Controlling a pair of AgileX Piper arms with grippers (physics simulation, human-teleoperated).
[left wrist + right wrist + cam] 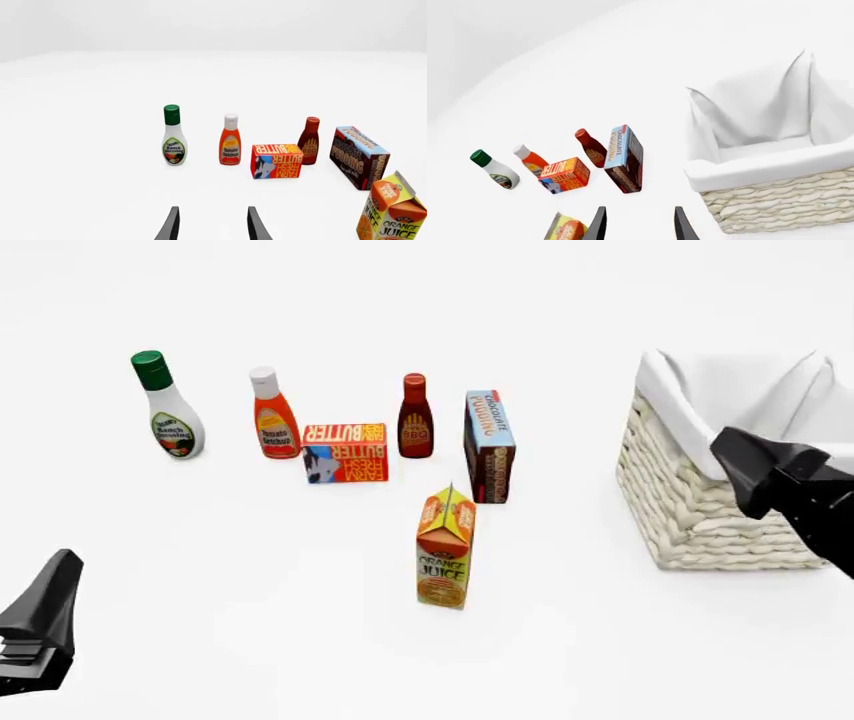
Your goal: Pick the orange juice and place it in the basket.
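Now — orange juice [446,549]: upright, nearest carton.
Right gripper [639,224]: released; carton at eight o'clock.
Left gripper [212,225]: released — carton at two o'clock.

In the left wrist view, the tall orange-and-yellow juice carton [392,212] runs off the picture's edge, so its lower part and one side do not show. In the right wrist view only its folded top [565,228] peeks in. The big cream woven basket with white cloth lining [707,505] is cut by the front view's right edge, and the dark right arm covers part of its rim. Only the two dark finger tips of each gripper show: left [212,223], right [639,223]. Small print on the bottles is too tiny to read.
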